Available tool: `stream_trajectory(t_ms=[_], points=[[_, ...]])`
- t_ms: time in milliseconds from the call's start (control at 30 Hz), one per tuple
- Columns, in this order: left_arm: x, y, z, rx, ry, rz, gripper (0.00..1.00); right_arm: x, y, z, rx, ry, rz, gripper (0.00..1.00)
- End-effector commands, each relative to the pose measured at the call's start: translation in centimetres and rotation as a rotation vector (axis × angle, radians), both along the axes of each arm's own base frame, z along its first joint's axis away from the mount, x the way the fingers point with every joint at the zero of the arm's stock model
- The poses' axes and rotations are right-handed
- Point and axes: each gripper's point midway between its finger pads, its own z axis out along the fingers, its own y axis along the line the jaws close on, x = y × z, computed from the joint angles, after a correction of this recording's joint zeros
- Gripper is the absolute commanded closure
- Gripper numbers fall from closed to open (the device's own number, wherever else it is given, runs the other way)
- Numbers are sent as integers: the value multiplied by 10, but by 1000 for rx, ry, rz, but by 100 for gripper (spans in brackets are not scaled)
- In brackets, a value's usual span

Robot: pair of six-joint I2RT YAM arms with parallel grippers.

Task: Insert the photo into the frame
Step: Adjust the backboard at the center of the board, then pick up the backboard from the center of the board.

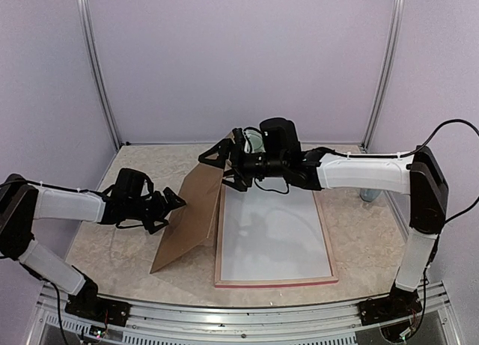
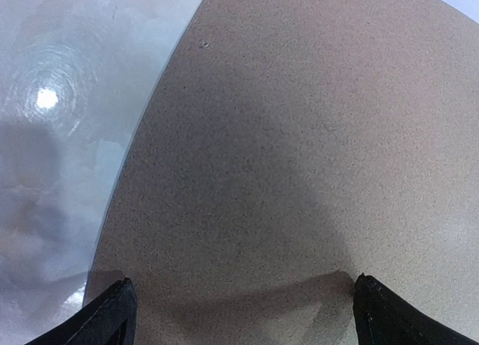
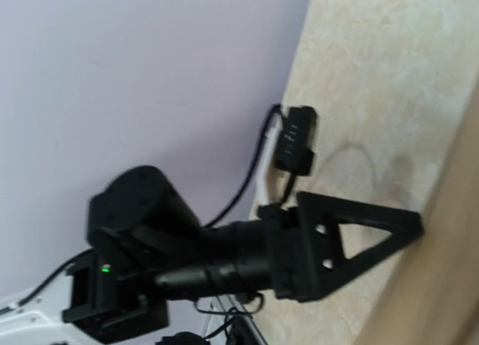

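Pale wood rimmed the frame, which lay face down just right of the table's middle, near its front edge. The smooth white sheet inside may have been the photo's back; you couldn't tell. The matte brown backing board stood tilted off the frame's left rim, probably to keep the opening clear. Your right gripper straddled its far corner, jaws apart. Your left gripper, also spread, faced its grainy outer side.
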Motion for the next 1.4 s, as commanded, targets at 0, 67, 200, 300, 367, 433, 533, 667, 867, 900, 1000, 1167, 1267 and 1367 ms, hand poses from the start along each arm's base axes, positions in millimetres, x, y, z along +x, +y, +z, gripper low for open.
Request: stream_trajectory(t_ms=[0,67,200,300,367,433,533,667,867,900,1000,1167,1267,1367], points=[[-9,-18,1,-34,13,-38,1,-14,-6,50,83,-113,11,1],[-12,-24,-3,-39,25,-51,1,-15,-7,50,82,-119,13,1],[-16,-35,-10,-52,42,-73,1,-16,-4,46,80,-115,28,1],[-17,-41,-9,-62,42,-87,1,-19,0,50,98,-117,45,1],[-16,-44,-5,-70,31,-94,1,-22,2,58,112,-135,53,1],[-15,-48,1,-88,16,-105,1,-24,4,68,126,-155,59,1],[-12,-55,10,-112,-8,-122,1,-27,4,81,152,-183,69,1],[-13,-64,19,-142,-28,-150,1,-32,6,91,178,-197,90,1],[-16,-76,26,-170,-44,-177,1,-37,7,96,181,-213,99,1],[-16,-77,27,-172,-46,-180,1,-38,7,95,177,-215,101,1],[-16,-80,29,-184,-49,-184,1,-37,7,90,169,-205,100,1],[-14,-85,38,-201,-67,-190,1,-37,8,90,169,-210,99,1],[-13,-88,44,-212,-77,-193,1,-36,10,90,163,-214,100,1],[-11,-91,51,-222,-88,-198,1,-35,13,89,165,-214,105,1]])
